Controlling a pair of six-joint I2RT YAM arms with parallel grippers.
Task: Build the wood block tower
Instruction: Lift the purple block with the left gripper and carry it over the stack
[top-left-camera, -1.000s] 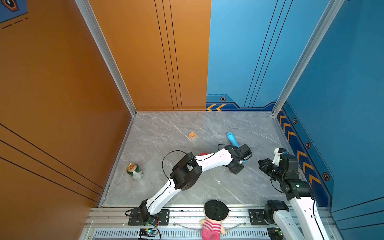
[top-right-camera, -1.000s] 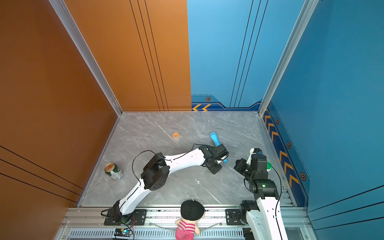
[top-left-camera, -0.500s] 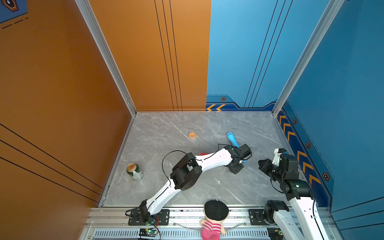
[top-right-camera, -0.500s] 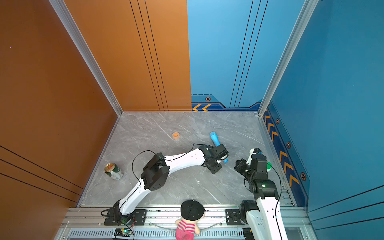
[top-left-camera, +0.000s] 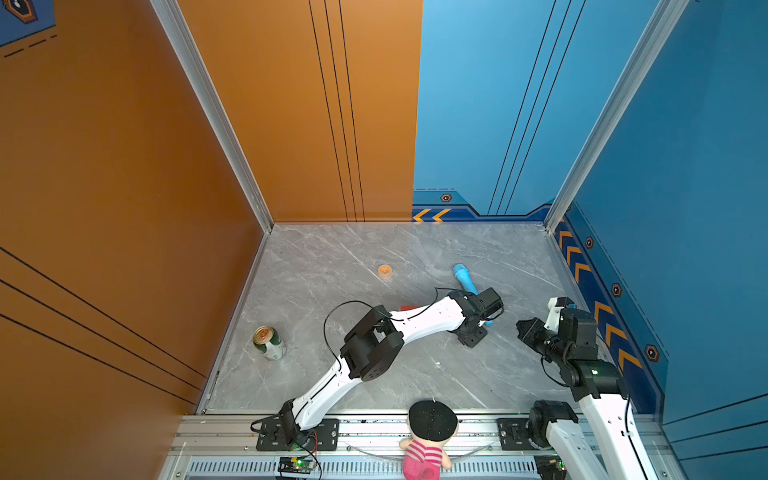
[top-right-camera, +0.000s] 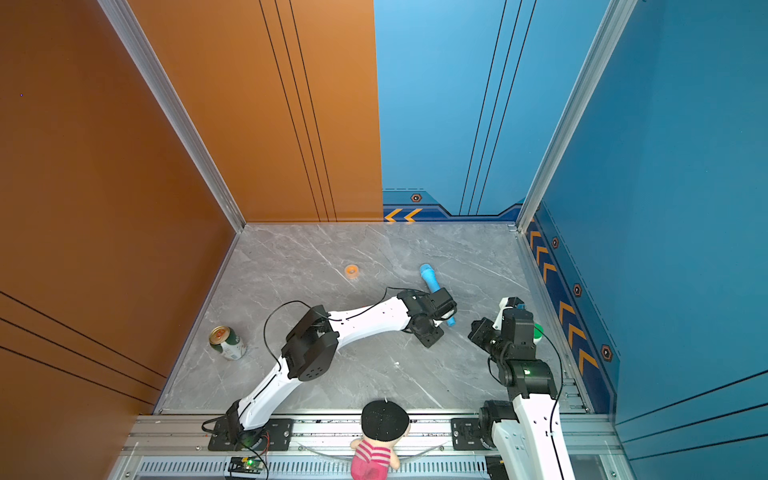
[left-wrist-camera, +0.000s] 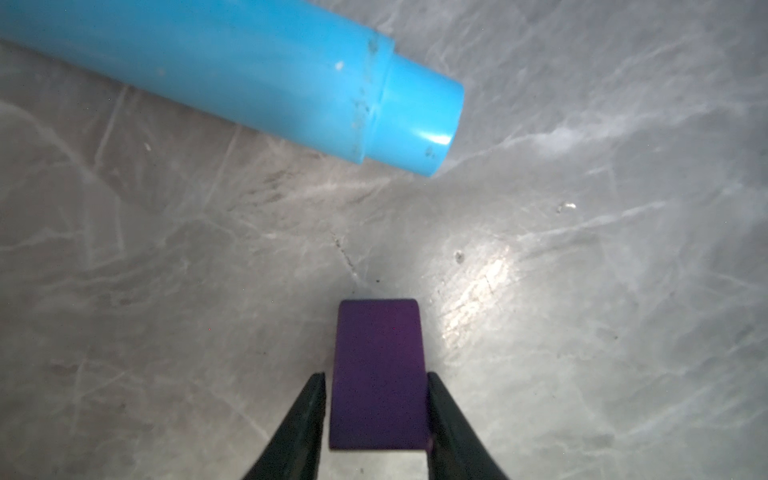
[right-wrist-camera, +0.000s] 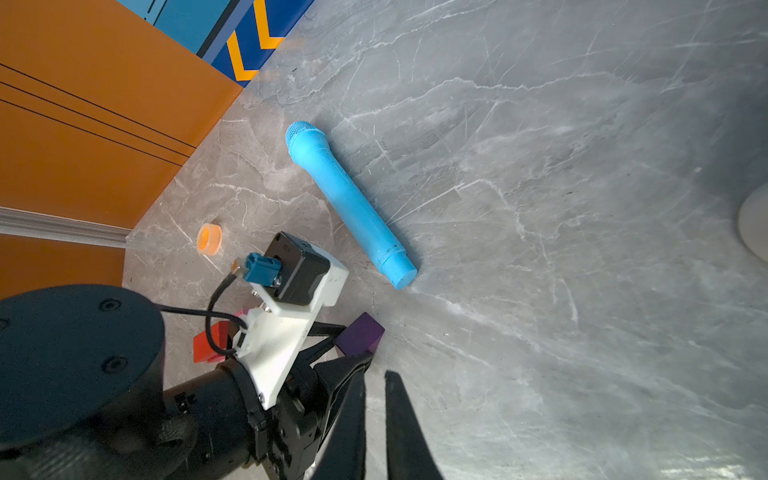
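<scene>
Top pair: mounted high, looking steeply down; I get the whole tabletop (top-left-camera: 332, 257) twice, nearly identical.
Left wrist: very near the surface, looking past my left end effector (left-wrist-camera: 376, 374) at the blue tube (left-wrist-camera: 249, 83).
Right wrist: further back, sharing that tube and left arm (right-wrist-camera: 75, 357).

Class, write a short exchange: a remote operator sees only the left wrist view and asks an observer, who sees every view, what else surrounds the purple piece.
Operator: I see the purple piece between the fingers of the left tool, with a blue tube beyond. Are any other blocks nearby?
Observer: Yes. A red brick lies partly hidden behind the left arm.
Operator: And the other arm?
Observer: The right tool is near the left tool, its fingers close together with nothing between them.
</scene>
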